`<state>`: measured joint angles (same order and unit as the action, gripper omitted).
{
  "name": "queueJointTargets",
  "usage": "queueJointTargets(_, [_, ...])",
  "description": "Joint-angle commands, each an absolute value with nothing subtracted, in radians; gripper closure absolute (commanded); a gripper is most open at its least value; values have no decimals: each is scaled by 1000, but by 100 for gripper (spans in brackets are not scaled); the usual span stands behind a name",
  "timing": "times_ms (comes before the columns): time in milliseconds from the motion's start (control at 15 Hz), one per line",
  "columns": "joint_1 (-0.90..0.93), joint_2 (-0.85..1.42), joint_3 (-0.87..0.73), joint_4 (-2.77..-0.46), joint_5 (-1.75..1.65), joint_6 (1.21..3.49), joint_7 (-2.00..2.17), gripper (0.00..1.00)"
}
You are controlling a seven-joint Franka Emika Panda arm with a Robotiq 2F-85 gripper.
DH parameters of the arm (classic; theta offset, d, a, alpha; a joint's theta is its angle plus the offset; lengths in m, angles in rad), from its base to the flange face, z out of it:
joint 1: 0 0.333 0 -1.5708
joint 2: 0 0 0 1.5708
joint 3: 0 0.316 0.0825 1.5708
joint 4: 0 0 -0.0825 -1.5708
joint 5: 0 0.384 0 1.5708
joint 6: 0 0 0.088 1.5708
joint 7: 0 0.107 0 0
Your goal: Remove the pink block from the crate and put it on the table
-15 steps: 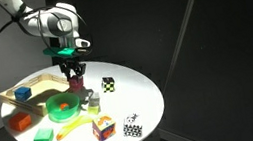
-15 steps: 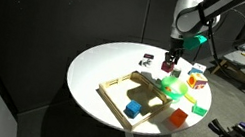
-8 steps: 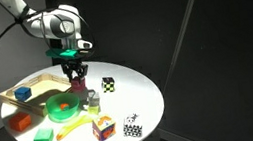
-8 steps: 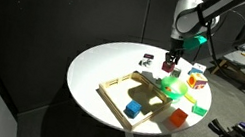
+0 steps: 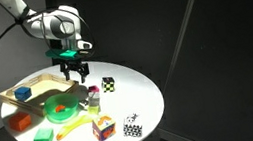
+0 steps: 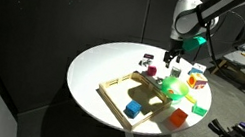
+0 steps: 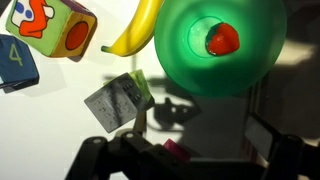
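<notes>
Your bench [image 5: 135,91] is the round white top, brightly lit against the dark room, and it carries everything else. The biggest thing on it is the crate [image 6: 114,106], the shallow light-wood tray. A blue block [image 6: 132,109] lies inside the crate.

Just beside the crate stands the round green bowl [image 7: 180,55], with a small red piece [image 7: 222,40] in its middle. Your arm reaches in from above, and the claw [image 5: 75,75] hangs over the bench close to the bowl's edge, clear of the crate.

In the wrist view the multicoloured cube [image 7: 55,25] sits next to a banana [image 7: 140,30], which lies against the bowl's rim. In an exterior view a black and yellow-green checkered cube [image 5: 108,83] rests on bare bench beyond the claw.

The pink block [image 7: 175,150] is out of the crate. It sits on the bench near the bowl, off to one side of your claw.

Your claw is spread wide. The wrist view shows its two fingers well apart, with neither one touching the block.
</notes>
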<state>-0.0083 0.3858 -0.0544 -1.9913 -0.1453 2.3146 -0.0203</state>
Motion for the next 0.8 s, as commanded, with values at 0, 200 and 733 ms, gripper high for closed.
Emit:
queueJointTargets(0, [-9,371,-44,-1998,-135,2318,-15,0])
queueJointTargets(200, [-2,344,-32,-2034,-136,2319,-27,0])
queueJointTargets(733, [11,219,16,-2166,-126,2323,-69,0])
